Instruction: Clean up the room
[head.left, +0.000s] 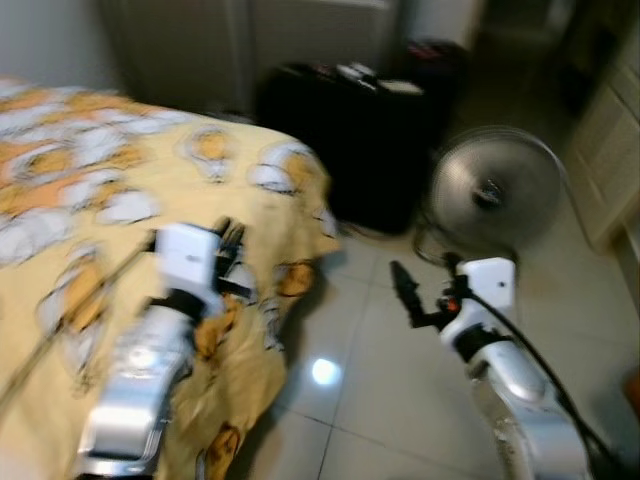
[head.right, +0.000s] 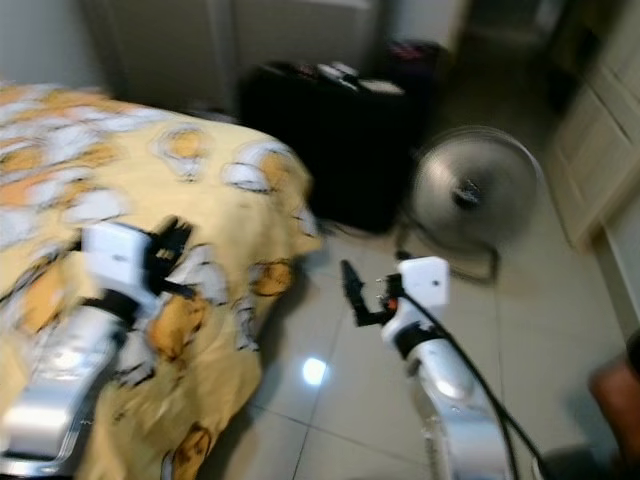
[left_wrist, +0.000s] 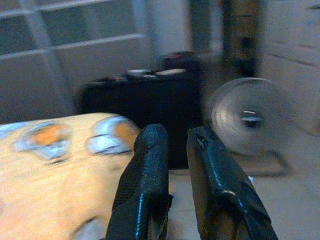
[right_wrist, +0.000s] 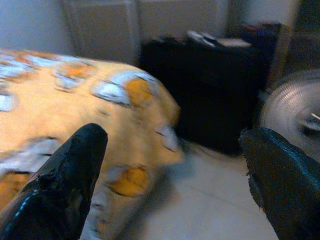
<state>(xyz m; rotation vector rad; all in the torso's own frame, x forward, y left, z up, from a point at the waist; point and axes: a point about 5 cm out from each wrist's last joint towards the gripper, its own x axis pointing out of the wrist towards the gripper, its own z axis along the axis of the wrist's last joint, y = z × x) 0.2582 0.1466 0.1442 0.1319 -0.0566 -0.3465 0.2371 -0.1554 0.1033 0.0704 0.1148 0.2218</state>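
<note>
Over the bed corner, left gripper (left_wrist: 172, 165): fingers narrow, nothing between them.
Right gripper (right_wrist: 175, 175): fingers spread wide, empty, above the tiled floor (head.left: 400, 400).
Yellow bedspread (head.left: 90, 200): beneath the left gripper, draping off the bed edge.
Beyond: black suitcase (head.left: 350, 140), just beside it a floor fan (head.left: 495, 190).
Views: blurred.
</note>
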